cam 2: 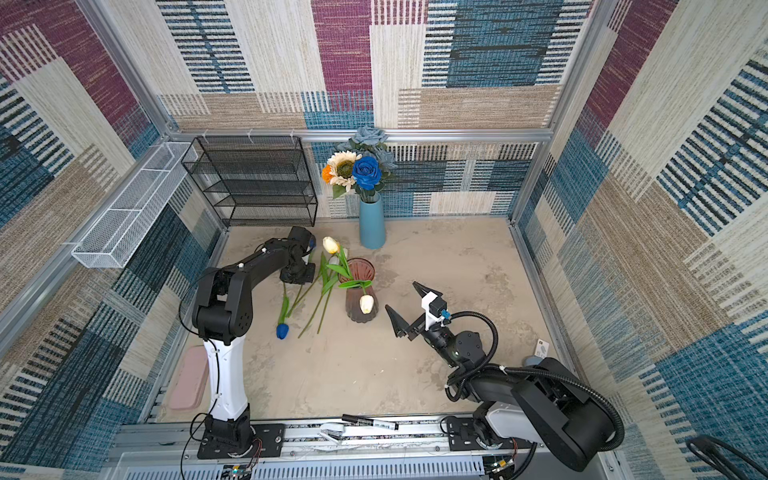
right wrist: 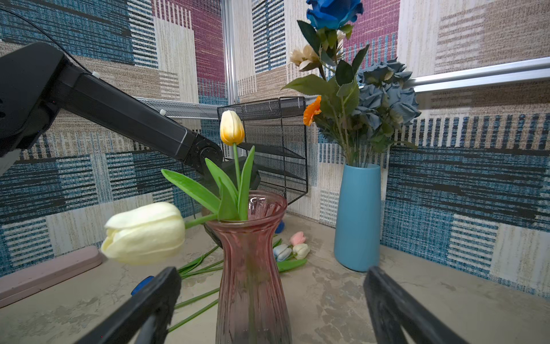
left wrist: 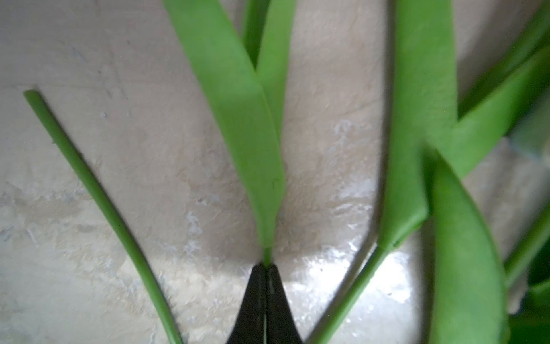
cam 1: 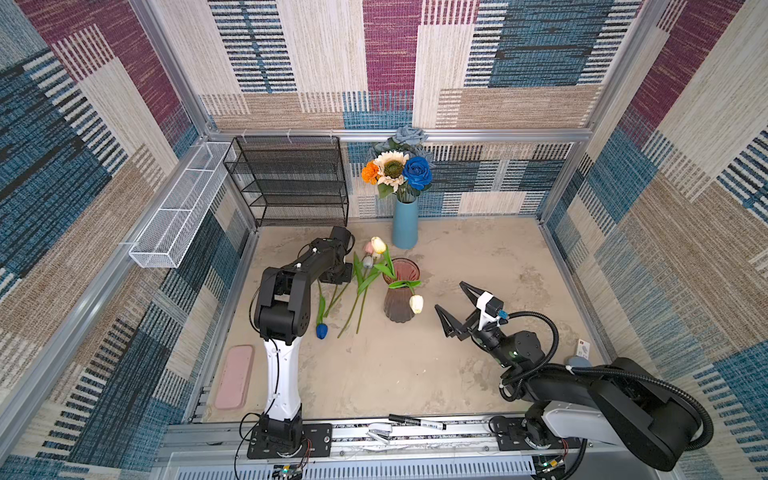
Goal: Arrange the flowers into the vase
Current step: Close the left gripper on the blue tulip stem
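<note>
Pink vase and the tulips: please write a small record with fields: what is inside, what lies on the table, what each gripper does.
pink vase: upright
inside it: yellow tulip, white tulip drooping over the rim
on the table: blue tulip, pink tulip, pale blue tulip, small cream tulip
left gripper: shut on a green stem
right gripper: open, facing the vase, holding nothing

Mid-table, pink glass vase (cam 1: 400, 311) with yellow tulip (cam 1: 378, 244), drooping white tulip (cam 1: 416, 304); blue tulip (cam 1: 321, 331) flat alongside.
</note>
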Action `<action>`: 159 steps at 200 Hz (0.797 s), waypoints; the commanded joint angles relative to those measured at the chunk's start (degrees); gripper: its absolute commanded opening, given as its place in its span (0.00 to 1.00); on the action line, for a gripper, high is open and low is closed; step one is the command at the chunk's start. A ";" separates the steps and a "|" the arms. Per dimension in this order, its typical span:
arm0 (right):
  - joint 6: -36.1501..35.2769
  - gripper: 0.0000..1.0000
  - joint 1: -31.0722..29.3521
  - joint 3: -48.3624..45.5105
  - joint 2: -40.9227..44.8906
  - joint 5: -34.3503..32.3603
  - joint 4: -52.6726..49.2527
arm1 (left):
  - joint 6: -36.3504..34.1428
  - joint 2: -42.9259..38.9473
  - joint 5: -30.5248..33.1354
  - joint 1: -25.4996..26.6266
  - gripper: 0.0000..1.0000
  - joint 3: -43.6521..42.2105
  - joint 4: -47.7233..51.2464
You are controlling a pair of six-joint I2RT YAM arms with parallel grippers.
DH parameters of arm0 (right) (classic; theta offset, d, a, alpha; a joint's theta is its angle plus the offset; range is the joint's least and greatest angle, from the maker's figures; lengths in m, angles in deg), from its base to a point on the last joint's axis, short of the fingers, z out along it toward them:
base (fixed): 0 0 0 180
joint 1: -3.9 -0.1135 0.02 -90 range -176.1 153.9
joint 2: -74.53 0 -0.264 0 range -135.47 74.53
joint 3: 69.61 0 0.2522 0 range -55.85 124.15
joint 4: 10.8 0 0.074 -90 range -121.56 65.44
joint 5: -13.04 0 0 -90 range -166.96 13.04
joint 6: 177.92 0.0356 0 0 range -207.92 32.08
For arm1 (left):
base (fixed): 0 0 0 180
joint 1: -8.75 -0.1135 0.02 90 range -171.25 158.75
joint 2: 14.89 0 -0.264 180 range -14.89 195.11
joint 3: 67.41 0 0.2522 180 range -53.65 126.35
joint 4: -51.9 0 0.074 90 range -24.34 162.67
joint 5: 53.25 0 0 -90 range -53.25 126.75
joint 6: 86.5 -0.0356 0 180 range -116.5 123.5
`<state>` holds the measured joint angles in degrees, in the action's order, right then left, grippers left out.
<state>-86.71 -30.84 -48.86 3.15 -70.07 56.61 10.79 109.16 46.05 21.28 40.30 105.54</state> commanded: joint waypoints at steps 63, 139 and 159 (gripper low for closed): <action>-0.02 1.00 -0.04 0.05 -0.12 -0.42 0.84 | 4.44 -21.29 -2.54 0.29 0.00 -17.93 -12.46; 0.28 1.00 -0.02 0.05 -0.48 -0.22 1.19 | 2.02 -58.70 -7.14 4.05 0.00 -45.64 -43.57; 0.28 1.00 0.01 0.14 -0.94 -0.13 1.36 | -0.19 -66.91 -9.21 6.58 0.00 -48.67 -48.89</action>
<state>-86.69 -30.84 -48.86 2.72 -70.07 56.61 13.69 48.98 40.81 25.96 -5.80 69.57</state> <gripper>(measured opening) 0.995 0.063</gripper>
